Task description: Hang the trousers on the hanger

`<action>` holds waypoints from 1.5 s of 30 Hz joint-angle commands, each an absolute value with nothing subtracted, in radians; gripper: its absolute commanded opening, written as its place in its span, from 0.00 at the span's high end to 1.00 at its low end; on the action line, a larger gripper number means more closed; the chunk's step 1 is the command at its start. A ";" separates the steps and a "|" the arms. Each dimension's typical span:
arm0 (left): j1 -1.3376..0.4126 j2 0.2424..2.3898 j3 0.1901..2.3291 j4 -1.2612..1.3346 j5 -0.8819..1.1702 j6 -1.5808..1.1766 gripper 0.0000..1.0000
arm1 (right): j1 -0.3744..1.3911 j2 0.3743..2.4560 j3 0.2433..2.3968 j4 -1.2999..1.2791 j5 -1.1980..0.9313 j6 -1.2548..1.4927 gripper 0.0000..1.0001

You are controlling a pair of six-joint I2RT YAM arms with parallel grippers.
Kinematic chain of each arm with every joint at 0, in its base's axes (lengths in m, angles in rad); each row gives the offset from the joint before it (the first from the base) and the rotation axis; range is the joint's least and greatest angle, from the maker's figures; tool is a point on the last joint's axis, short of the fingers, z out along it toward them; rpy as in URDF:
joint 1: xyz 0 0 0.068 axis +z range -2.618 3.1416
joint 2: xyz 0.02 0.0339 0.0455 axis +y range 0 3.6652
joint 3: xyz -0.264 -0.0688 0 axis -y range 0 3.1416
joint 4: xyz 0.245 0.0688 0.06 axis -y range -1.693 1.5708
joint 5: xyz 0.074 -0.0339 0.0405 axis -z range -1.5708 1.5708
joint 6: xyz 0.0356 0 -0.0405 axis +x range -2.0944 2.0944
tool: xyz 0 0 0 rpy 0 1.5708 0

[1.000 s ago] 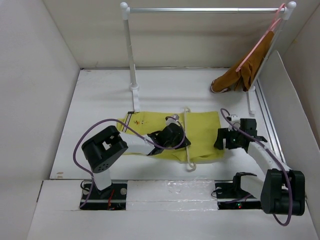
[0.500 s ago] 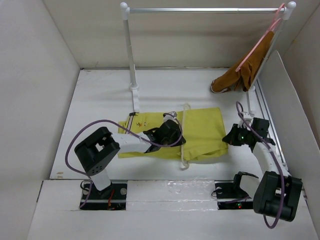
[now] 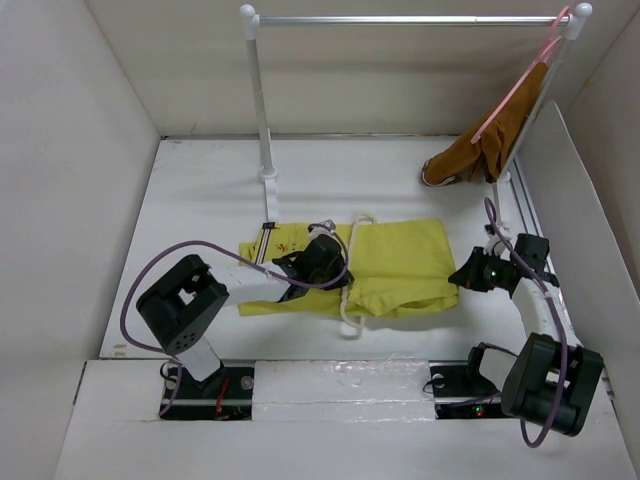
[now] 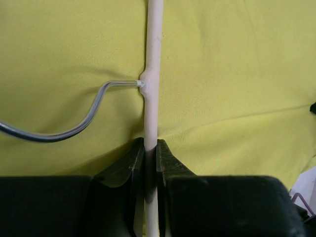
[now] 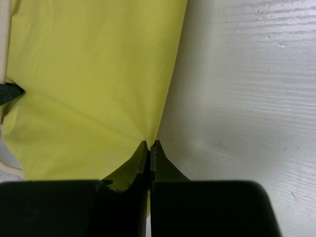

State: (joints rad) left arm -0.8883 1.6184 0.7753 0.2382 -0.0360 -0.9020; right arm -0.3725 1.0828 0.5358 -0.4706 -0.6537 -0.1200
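centre: trousers (image 3: 400, 262) lie flat with the hanger (image 3: 351, 272) on them; low, room above
near left: left arm (image 3: 250, 285) and its cable (image 3: 160, 275) cross here; left gripper (image 3: 338, 266) clamped on the hanger rod, blocks that side
right: right gripper (image 3: 463, 276) pinches the trousers' right edge; narrow bare table (image 3: 200, 200) strip to the right wall (image 3: 590, 190)
far left: post (image 3: 260, 100), its foot near the trousers' corner
far middle: bare table, open under the rail (image 3: 400, 19)
far right: brown garment (image 3: 480, 145) on pink hanger (image 3: 520, 85) fills the corner
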 commanded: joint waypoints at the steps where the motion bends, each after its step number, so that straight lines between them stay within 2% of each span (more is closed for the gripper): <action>1: -0.844 1.626 0.791 0.089 -0.160 -0.908 1.00 | -0.401 1.011 0.592 -0.397 -0.577 -0.167 1.00; 4: -0.916 1.651 0.885 0.006 -0.239 -0.945 1.00 | -0.348 0.976 0.598 -0.457 -0.511 -0.149 1.00; 7: -0.898 1.626 0.890 -0.036 -0.261 -0.942 1.00 | -0.389 0.972 0.557 -0.451 -0.454 -0.159 1.00; 18: -0.870 1.562 0.796 -0.048 -0.290 -0.937 1.00 | -0.434 1.035 0.522 -0.402 -0.450 -0.159 1.00; 22: -0.870 1.618 0.839 -0.100 -0.301 -0.946 1.00 | -0.482 1.032 0.503 -0.397 -0.428 -0.183 1.00; 31: -0.880 1.568 0.914 -0.141 -0.347 -0.966 1.00 | -0.482 1.075 0.495 -0.387 -0.451 -0.187 1.00; 36: -0.954 1.451 0.960 -0.144 -0.446 -0.976 1.00 | -0.387 1.085 0.488 -0.390 -0.416 -0.167 1.00; 40: -0.954 1.519 0.953 -0.199 -0.463 -0.971 1.00 | -0.387 1.074 0.494 -0.382 -0.411 -0.149 1.00; 45: -0.954 1.514 0.893 -0.132 -0.475 -0.960 1.00 | -0.387 1.071 0.525 -0.406 -0.391 -0.153 1.00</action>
